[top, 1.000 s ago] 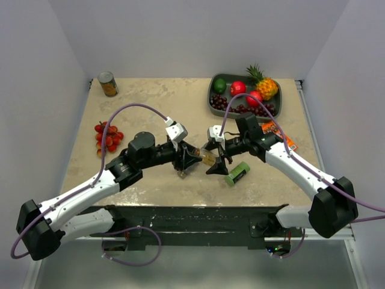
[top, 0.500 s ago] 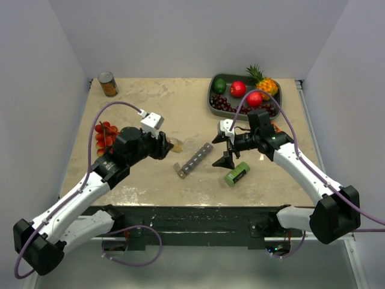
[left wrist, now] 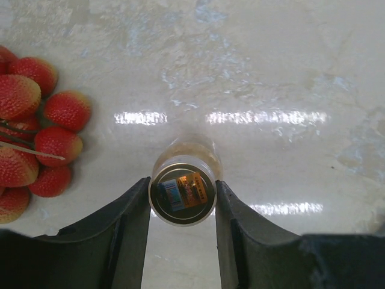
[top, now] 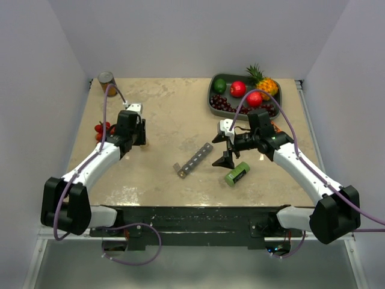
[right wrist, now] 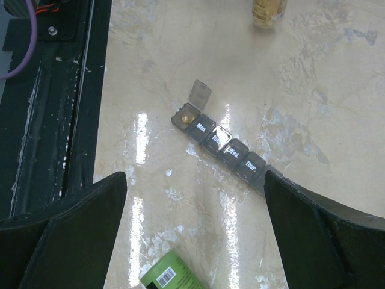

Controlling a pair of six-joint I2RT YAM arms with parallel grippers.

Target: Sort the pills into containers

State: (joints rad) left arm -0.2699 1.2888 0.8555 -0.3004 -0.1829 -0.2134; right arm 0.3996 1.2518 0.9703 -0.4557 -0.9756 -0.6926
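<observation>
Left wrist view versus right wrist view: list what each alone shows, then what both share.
Left wrist only: a cluster of red fruit, and the left tool clamped on the pill bottle, seen end-on. Right wrist only: the weekday pill organizer with its end lid open, a green canister, the open right tool. Both: the marbled tabletop, and apparently that bottle, at the right wrist view's top edge.
</observation>
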